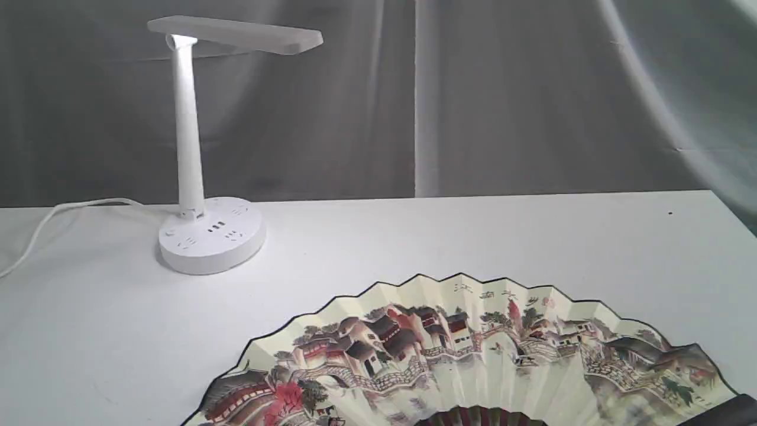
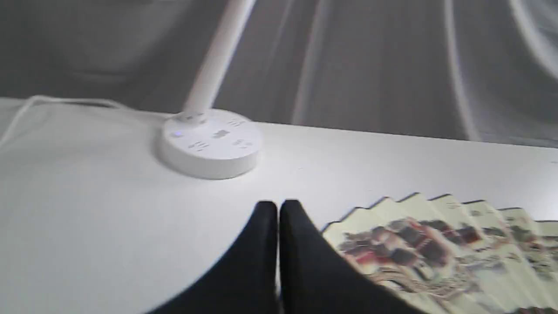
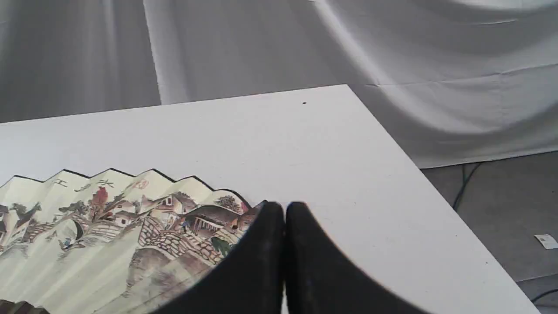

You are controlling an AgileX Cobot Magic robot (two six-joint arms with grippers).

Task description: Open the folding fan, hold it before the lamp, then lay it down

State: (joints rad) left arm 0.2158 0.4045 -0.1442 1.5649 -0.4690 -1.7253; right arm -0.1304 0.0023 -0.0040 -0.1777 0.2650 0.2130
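Two things on the white table (image 1: 473, 236). At the lower middle and lower right of the exterior view, the fan (image 1: 473, 361): fully spread, lying flat with the painted side up, cut by the bottom edge of the frame. At the upper left, the lamp (image 1: 189, 148): standing upright on its round base, well apart from the fan, with a white cord (image 1: 35, 231) going to the left edge. Behind, a grey curtain (image 1: 502, 100).

Left gripper (image 2: 278, 207): closed tight with nothing between the jaws, raised well clear of the fan, lamp base further beyond. Right gripper (image 3: 284, 208): closed tight as well, empty; cannot tell if touching the paper.
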